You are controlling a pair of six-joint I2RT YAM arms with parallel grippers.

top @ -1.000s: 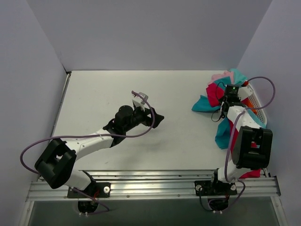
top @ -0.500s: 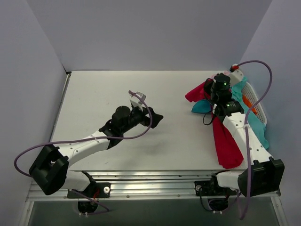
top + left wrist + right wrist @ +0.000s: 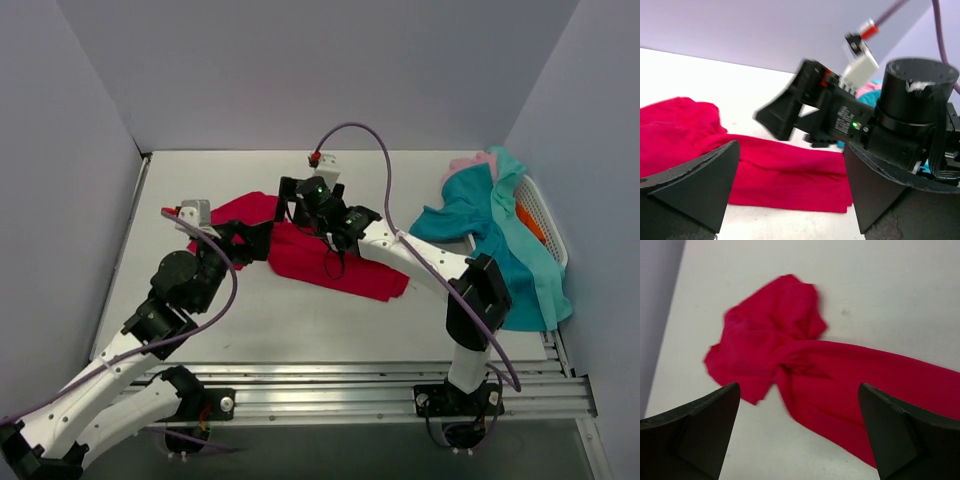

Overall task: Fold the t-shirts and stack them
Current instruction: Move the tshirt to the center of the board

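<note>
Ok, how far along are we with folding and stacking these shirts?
Barely started. Done: the red t-shirt lies alone on the table, apart from the heap, but rumpled, with no fold in it. In hand: the left gripper and right gripper hover open by it, neither gripping cloth. Remaining: fold it, then the teal t-shirts and the pink t-shirt piled over the basket at the right; no stack exists.

Crimson t-shirt (image 3: 342, 272): matt cloth (creased); table (image 3: 220, 180) smooth.
</note>
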